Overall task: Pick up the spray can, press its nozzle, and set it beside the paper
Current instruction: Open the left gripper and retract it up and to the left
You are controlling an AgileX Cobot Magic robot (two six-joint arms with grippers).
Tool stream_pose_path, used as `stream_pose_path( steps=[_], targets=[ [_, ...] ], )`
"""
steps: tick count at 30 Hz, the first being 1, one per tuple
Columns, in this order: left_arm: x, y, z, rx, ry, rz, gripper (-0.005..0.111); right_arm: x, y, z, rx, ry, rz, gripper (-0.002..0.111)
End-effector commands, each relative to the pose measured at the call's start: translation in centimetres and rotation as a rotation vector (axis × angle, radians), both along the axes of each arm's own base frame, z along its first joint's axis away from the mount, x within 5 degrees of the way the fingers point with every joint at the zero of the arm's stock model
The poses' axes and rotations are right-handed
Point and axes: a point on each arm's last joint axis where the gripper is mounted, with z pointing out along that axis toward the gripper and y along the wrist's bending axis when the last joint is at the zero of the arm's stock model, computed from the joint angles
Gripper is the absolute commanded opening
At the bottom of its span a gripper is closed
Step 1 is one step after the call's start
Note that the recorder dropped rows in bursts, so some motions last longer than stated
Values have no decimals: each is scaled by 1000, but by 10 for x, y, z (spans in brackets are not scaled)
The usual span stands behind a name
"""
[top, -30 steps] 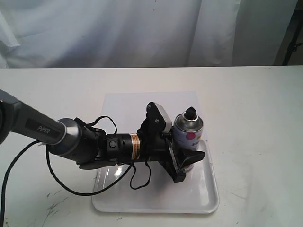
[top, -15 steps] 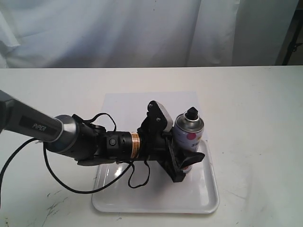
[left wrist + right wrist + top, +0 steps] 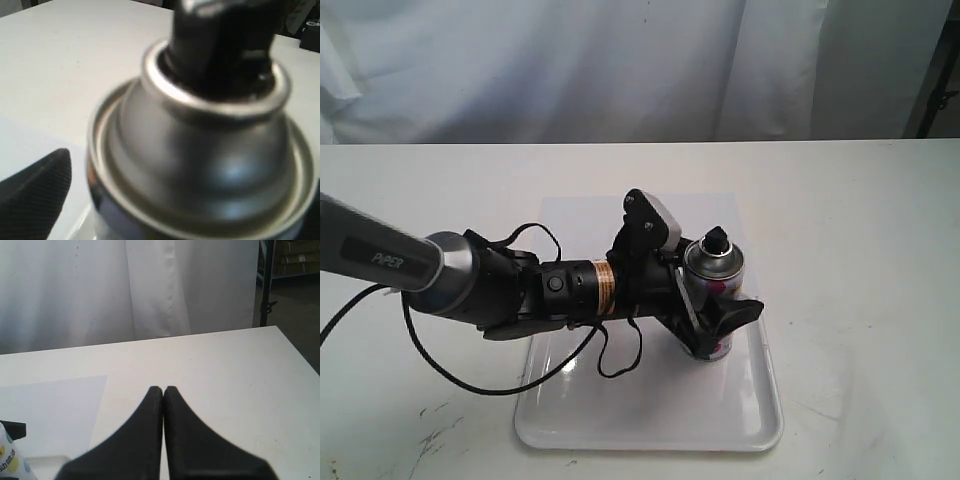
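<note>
One spray can (image 3: 715,262) upright, long axis vertical, nozzle (image 3: 717,240) topmost.

i work over a wide white table (image 3: 860,250), matt, lit softly and evenly. from the exterior view, a white curtain (image 3: 570,70) hangs in loose folds along the table's far edge at 12 o'clock. toward 2 o'clock the cloth ends and a dark pole (image 3: 269,280) stands past the corner, above a dim floor (image 3: 295,325), with cardboard boxes (image 3: 295,247) on a shelf behind it. dark scuffs (image 3: 430,440) mark the tabletop at 7 o'clock.
</note>
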Motion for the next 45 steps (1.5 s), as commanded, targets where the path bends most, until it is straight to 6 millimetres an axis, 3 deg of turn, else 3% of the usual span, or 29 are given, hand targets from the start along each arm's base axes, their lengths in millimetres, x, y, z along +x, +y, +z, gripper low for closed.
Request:
stream_pose_path(
  steps=[1,7,10,14,18,20,23,28,34,45],
  targets=[
    [5,0,45,-73,-77,37,89,-1,-1,-1,8,-2,-7,0],
    [10,22,118,-152,-160,101,87,-1,-1,-1,8,-2,-7,0],
    [3,31,145,-98,-140,133,68,-1,-1,-1,8,-2,-7,0],
    [-10,41,174,-16,-196,114,25,-1,-1,-1,8,-2,-7,0],
    [-19,53,197,40,-224,156,12,-1,-1,-1,8,-2,-7,0],
    [-23,60,206,72,-222,199,-1,-1,-1,-1,8,-2,-7,0],
    [-31,73,212,109,-231,256,0,-1,-1,-1,8,-2,-7,0],
    [-51,96,205,161,-212,349,0,-1,-1,-1,7,-4,-11,0],
    [-73,127,203,78,-119,453,0,0,-3,1,25,-22,-40,0],
    [-129,174,221,-23,-185,571,0,0,-5,2,37,-32,-57,0]
  ],
)
